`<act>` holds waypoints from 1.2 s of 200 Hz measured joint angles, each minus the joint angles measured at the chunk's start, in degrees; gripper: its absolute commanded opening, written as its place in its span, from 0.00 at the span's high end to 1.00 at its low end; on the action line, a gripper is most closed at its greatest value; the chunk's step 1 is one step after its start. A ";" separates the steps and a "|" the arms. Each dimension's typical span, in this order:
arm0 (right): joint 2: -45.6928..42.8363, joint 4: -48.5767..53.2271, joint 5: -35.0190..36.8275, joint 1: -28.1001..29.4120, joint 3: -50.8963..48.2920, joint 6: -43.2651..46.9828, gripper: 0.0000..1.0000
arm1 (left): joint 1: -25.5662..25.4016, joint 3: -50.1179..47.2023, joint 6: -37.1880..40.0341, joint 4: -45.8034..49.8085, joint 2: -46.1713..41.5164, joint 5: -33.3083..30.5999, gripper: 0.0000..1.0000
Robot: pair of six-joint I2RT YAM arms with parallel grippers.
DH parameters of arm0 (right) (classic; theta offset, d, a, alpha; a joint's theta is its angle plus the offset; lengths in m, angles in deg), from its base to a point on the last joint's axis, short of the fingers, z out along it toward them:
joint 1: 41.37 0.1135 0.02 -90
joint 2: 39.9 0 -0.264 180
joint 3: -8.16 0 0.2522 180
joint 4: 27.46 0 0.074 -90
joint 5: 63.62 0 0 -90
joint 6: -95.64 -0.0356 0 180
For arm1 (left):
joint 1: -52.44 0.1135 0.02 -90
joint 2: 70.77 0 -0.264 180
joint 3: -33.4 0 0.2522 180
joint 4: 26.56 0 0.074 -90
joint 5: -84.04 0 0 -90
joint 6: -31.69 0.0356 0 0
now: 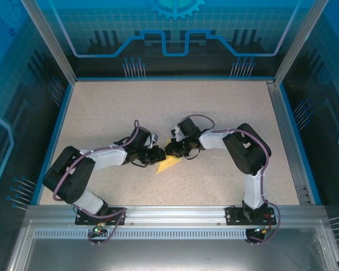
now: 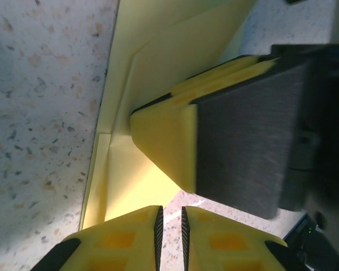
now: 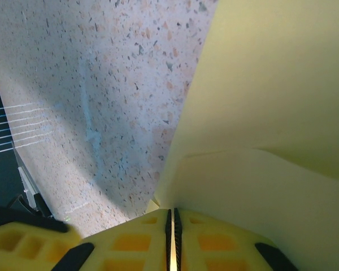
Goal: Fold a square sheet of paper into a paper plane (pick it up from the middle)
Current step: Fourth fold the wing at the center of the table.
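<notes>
The yellow sheet of paper (image 1: 168,165) lies partly folded on the speckled table, its point toward the front left between the two wrists. In the right wrist view its folded layers (image 3: 271,113) rise from my right gripper (image 3: 172,212), which is shut on an edge of it, a yellow sliver showing between the pads. In the top view that right gripper (image 1: 170,149) meets my left gripper (image 1: 158,155) over the paper. In the left wrist view the left gripper (image 2: 170,210) stands a narrow slit apart with bare table in the gap, beside the paper (image 2: 158,51) and the right gripper's fingers (image 2: 164,147).
The speckled table (image 1: 214,107) is ringed by a blue rim and transparent blue enclosure walls (image 1: 175,39). A metal rail (image 1: 169,213) carrying both arm bases runs along the near edge. Open tabletop stretches behind and to both sides of the arms.
</notes>
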 measured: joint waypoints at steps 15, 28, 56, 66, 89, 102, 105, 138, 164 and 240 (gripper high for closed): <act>0.00 -0.04 0.00 0.00 0.00 -0.02 0.87 | -0.42 0.52 -0.17 -0.35 2.62 0.61 0.81; 0.00 -0.07 -0.02 0.00 0.00 -0.04 0.87 | -0.70 0.85 -0.17 -0.15 4.13 0.61 0.84; 0.00 -0.17 -0.04 0.00 -0.04 -0.22 0.87 | -0.81 1.44 -0.13 1.38 5.51 -1.22 0.89; 0.00 -0.20 -0.04 0.00 -0.07 -0.24 0.87 | -1.01 1.55 -0.11 1.66 5.49 -2.01 0.90; -0.07 -0.17 -0.13 -0.09 -0.04 -0.22 0.87 | -1.25 1.77 -0.04 2.27 5.38 -2.93 0.92; -0.31 -0.09 -0.02 -0.13 -0.07 -0.17 0.87 | -1.29 1.75 0.04 2.29 5.31 -3.04 0.93; -0.39 -0.02 0.07 -0.15 -0.09 -0.17 0.87 | -1.29 1.75 0.07 2.29 5.31 -3.06 0.93; -4.90 1.92 2.67 -1.99 -1.88 0.87 0.92 | -1.29 1.75 0.09 2.27 5.27 -3.06 0.94; -9.68 2.47 4.15 -3.37 -3.32 1.53 0.95 | -1.29 1.75 0.09 2.27 5.27 -3.06 0.94; -8.68 0.52 3.85 -0.07 -4.11 1.25 0.96 | -1.29 1.75 0.09 2.25 5.27 -3.06 0.94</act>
